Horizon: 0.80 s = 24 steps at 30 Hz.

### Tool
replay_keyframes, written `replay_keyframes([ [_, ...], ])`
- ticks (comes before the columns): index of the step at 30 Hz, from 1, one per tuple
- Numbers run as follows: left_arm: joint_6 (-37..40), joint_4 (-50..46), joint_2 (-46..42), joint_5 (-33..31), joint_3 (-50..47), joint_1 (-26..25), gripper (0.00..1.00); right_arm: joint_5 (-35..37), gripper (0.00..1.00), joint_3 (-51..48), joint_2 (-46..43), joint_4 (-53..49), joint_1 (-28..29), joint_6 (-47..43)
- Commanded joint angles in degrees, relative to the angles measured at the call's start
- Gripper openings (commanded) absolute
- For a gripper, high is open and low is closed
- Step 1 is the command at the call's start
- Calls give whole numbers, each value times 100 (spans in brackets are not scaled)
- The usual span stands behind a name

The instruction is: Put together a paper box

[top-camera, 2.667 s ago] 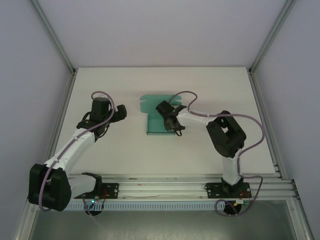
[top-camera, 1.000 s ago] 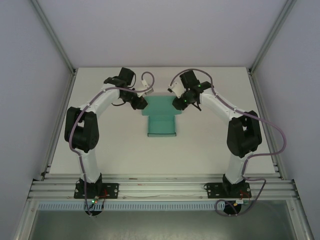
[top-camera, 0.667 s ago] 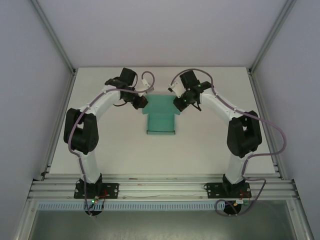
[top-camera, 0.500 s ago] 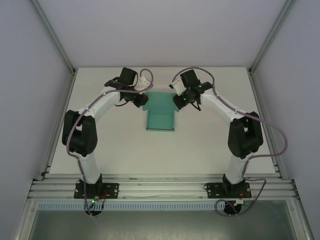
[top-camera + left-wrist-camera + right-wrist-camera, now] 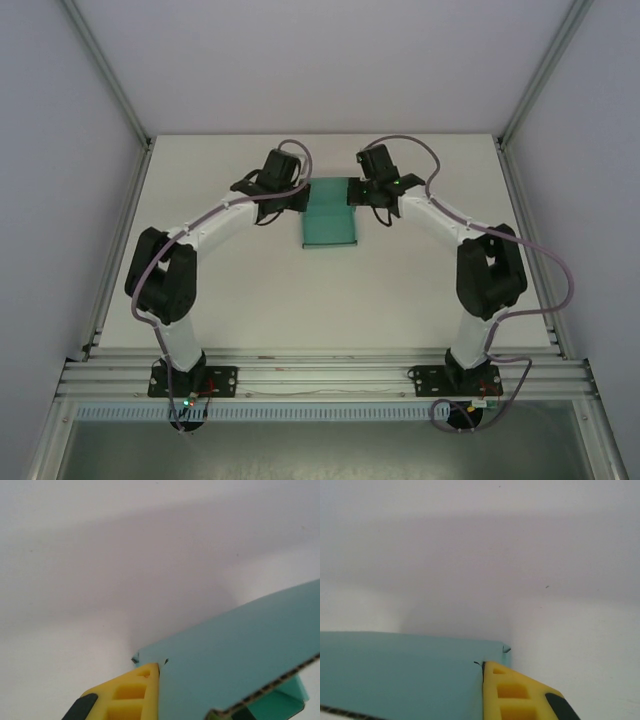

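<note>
Flaps (image 5: 235, 645) of the teal-green thin-card paper box (image 5: 330, 225) have swung up between my left gripper (image 5: 298, 197) and right gripper (image 5: 359, 192), each clamped on one, so walls are forming.

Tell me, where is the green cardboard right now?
In the overhead view the paper box sits mid-table toward the far edge, between the left gripper and the right gripper, each pinching a far corner.

A white counter (image 5: 250, 290) lies inside a pale-walled enclosure, its back wall (image 5: 320, 60) flanked by two slanting aluminium posts (image 5: 107, 70). A slotted aluminium rail (image 5: 320, 372) runs along the near edge, a perforated white strip (image 5: 320, 411) just below it.
</note>
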Motion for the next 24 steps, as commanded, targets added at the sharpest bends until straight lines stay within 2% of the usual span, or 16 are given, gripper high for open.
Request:
replay_keyframes([
  [1,-1146,618,-20,-435,-12,6,0,316,0,-138,-192,778,202,946],
  [10,-2051,1205,42,-528,-230,-138,0,1027,0,-170,-138,1045,494,1325],
  [16,-2088,1337,175,-740,-283,-287,0,1127,0,-282,-25,1387,562,1656],
  [24,-2011,1868,466,-520,-490,-312,0,1178,0,-514,126,1553,587,1646],
])
